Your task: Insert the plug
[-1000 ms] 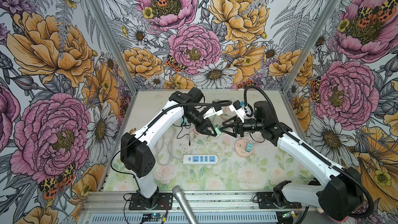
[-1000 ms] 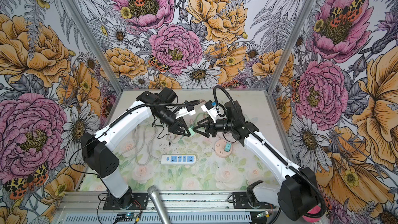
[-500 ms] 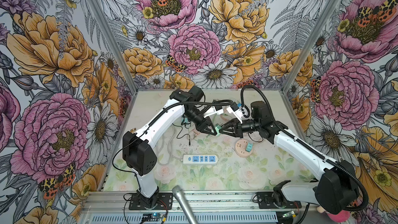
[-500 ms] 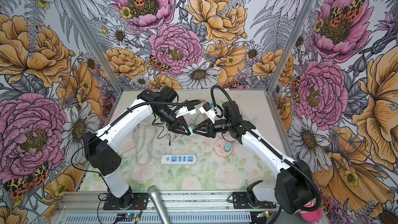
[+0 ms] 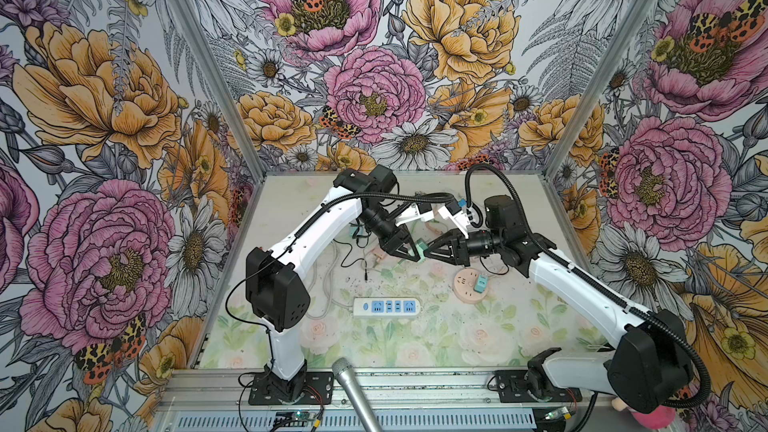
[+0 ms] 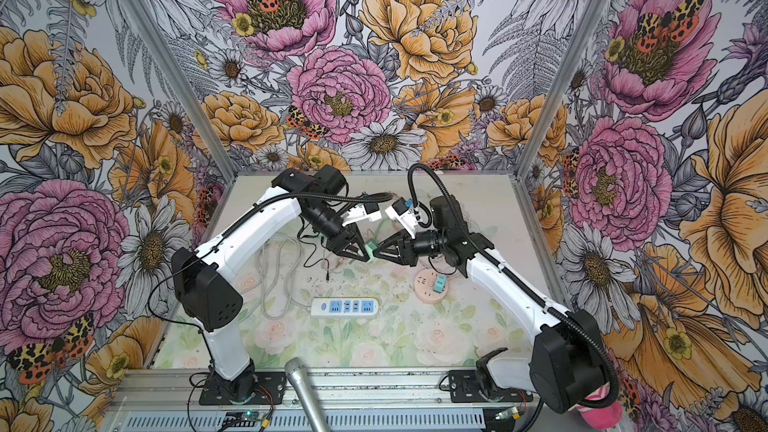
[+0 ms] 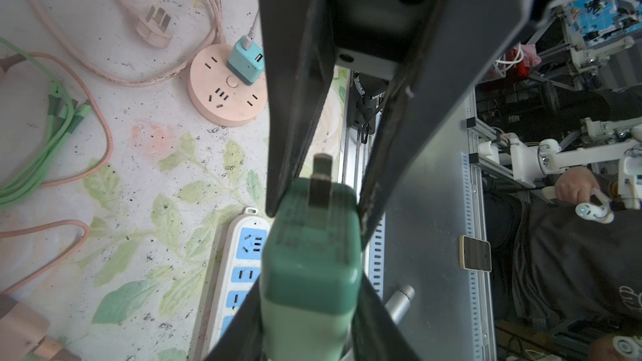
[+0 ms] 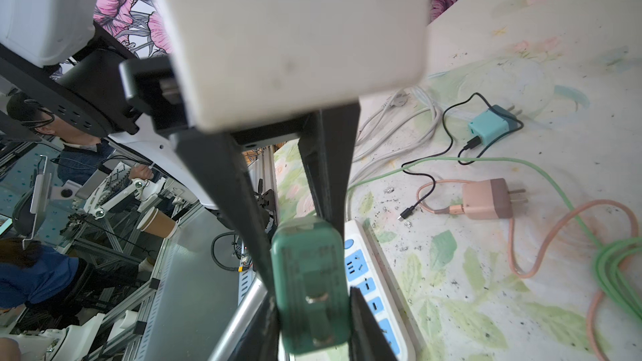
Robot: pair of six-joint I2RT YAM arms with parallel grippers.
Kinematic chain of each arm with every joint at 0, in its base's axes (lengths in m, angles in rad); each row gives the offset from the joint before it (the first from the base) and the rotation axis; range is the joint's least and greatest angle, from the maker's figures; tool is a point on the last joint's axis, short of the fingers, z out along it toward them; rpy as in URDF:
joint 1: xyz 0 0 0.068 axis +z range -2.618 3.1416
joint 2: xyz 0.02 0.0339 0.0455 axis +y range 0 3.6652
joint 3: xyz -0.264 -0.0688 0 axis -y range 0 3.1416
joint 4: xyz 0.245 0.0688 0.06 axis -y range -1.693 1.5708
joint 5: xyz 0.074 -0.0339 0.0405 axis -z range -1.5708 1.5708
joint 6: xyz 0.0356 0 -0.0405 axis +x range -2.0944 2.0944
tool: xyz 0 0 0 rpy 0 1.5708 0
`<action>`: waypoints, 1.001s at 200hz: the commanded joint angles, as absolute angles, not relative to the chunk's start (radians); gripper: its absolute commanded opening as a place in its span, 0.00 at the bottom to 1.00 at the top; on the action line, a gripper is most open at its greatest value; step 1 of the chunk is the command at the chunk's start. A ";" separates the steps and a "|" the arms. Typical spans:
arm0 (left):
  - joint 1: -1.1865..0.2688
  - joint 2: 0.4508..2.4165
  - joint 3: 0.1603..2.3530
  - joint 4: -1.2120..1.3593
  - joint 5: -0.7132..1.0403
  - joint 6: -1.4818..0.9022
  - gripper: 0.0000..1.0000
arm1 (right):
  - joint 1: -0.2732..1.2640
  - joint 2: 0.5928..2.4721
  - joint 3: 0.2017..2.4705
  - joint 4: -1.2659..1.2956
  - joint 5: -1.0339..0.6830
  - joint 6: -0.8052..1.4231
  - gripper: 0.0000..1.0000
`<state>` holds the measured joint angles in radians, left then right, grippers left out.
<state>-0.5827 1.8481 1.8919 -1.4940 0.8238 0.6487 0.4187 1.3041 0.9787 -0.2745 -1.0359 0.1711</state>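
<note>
Two grippers meet in mid-air above the table (image 5: 457, 338), with one green plug (image 5: 420, 250) between them. Also counted: one loose teal charger (image 8: 490, 128), one pink charger (image 8: 486, 199), one white power strip (image 5: 388, 306), and one round socket (image 5: 465, 292) carrying a second teal charger (image 5: 481, 283). At the left gripper (image 5: 412, 254), the fingers (image 8: 222, 185) flank the plug body; firm contact cannot be determined. At the right gripper (image 5: 430, 250), the jaws are clamped narrow on the pronged end. Plug: rounded rectangular plastic block, matte, with two flat metal prongs. Fingers: black, tapered.
</note>
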 commanded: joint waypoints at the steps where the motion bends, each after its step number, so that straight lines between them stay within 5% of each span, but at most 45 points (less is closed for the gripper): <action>1: -0.579 1.855 1.956 -1.462 0.816 0.597 0.61 | 0.419 1.281 0.983 -0.243 -0.960 0.190 0.00; 30: -0.565 1.750 1.908 -1.283 0.621 0.421 0.71 | 0.406 1.266 0.998 -0.195 -0.855 0.267 0.00; 85: -0.559 1.597 1.736 -1.083 0.405 0.274 0.71 | 0.362 1.264 1.050 -0.125 -0.686 0.479 0.00; 114: -0.576 1.402 1.482 -0.753 0.269 0.175 0.70 | 0.343 1.261 1.022 0.007 -0.727 0.673 0.00; 154: -0.610 1.230 1.246 -0.474 0.232 0.075 0.69 | 0.340 1.238 0.988 0.097 -0.704 0.758 0.00; 200: -0.625 1.130 0.997 0.005 0.320 -0.313 0.62 | 0.338 1.198 0.902 0.316 -0.689 0.859 0.00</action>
<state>-0.6125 1.1759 1.1141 -0.3653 0.2832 -0.0509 0.3405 1.2259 0.9276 0.1390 -0.7044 0.7719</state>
